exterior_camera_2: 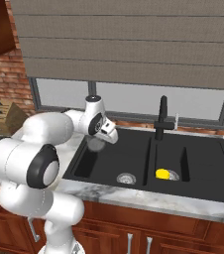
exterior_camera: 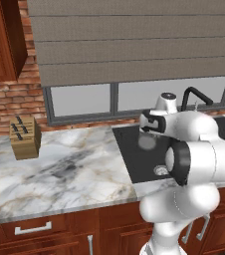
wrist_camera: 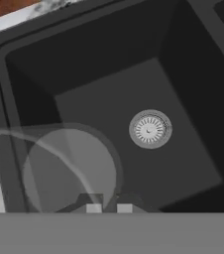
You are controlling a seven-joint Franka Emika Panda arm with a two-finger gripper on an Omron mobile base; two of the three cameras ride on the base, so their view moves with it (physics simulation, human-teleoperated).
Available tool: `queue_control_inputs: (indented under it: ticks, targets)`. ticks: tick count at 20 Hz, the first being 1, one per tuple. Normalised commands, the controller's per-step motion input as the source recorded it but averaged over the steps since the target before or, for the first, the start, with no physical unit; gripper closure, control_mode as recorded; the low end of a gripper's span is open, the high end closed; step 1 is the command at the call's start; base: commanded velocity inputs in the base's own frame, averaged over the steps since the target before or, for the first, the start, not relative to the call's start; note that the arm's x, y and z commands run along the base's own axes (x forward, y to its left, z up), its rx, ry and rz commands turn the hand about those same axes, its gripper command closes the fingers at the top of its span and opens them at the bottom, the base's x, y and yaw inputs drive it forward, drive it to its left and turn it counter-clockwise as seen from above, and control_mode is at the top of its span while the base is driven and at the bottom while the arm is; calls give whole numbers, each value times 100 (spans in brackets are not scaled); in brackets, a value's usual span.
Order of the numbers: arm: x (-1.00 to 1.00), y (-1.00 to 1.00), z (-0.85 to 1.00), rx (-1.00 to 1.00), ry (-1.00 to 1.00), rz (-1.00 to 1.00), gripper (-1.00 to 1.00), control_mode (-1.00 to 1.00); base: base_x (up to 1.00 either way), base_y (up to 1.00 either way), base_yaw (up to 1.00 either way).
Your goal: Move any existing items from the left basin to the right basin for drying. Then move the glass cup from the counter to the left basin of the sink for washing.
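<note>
Glass cup [exterior_camera_2: 97, 144] hangs from the gripper [wrist_camera: 109, 208] over the left part of the left basin [exterior_camera_2: 134, 161], not yet set down; in the hand view it shows as a pale translucent round just above the fingertips [wrist_camera: 93, 208], which stand almost together, apparently nipping its rim, though the wall between them is too faint to make out for certain. In the left base view the cup reads as a grey disc under the hand, above the black bowl and apart from the counter [exterior_camera: 69, 169]; so the lift off the marble looks done.

The yellow container [exterior_camera_2: 162, 174] already lies in the right basin [exterior_camera_2: 169, 154], the narrower bowl beside the faucet [exterior_camera_2: 162, 118]; the left basin holds nothing but its silver drain [wrist_camera: 150, 129]; the first half of the task therefore looks finished.

What I judge is left: lower the cup to the floor of the left basin, clear of the side wall, let go, and withdraw the hand.
</note>
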Motion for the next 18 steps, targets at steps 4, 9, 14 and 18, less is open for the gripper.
queue_control_inputs:
  ticks: [4,9,14,18]
  targets:
    - [7,-46,-45,0,1,-1,100,-100,0,0,0]
    - [11,-29,-46,0,1,0,100,-100,0,0,0]
    - [13,-15,-39,0,1,0,100,-100,0,0,0]
    - [16,-5,-41,0,2,0,100,-100,0,0,0]
